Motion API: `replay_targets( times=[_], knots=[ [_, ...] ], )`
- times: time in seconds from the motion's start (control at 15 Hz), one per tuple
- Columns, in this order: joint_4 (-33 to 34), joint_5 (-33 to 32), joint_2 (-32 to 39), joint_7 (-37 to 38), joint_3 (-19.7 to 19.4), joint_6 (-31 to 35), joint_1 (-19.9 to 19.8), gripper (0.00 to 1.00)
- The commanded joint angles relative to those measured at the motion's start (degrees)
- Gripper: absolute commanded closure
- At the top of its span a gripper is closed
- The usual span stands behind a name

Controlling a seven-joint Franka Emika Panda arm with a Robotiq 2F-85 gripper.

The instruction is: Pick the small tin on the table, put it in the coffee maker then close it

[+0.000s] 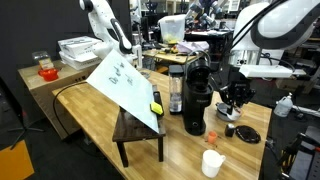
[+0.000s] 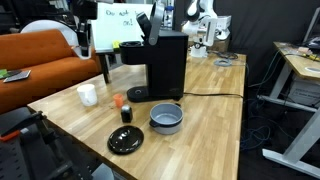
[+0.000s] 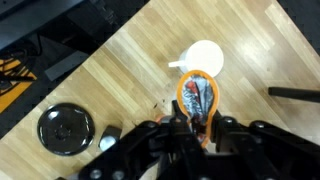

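Arm point(image 1: 272, 22): mine, white glossy rounded shells with dark seams, upper right of frame.
Gripper point(image 3: 200, 115): mine, black, angular linked fingers point(image 3: 186, 120), lower centre of the wrist view.

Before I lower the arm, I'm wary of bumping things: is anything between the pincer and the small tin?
Nothing visible: in the wrist view the small tin shows clear between the fingers of the pincer; the white cup lies beyond it.

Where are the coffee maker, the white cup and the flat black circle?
coffee maker point(image 2: 168, 65): an exterior view, on its black side.
white cup point(image 3: 203, 55): wrist view, on its open top.
flat black circle point(image 2: 126, 141): an exterior view, on its middle.
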Motion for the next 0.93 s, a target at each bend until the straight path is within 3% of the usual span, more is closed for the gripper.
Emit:
replay_targets(
  times=[0.0,0.4,0.47,0.8,0.87],
  knots=[
    [5.59,-4.70,3.83,0.58,-0.90,1.47,-1.45,0.94],
    [14.66,-7.49,10.33,0.08,-1.61,3.02,-0.54,0.94],
    [12.86,-6.33,8.92,-0.02,-1.77,2.97,-0.56,0.75],
    [14.41,-6.40,10.37,-0.05,-1.83,2.96,-0.26,0.75],
    [14.41,-6.40,10.37,-0.05,-1.82,2.96,-0.26,0.94]
  ],
)
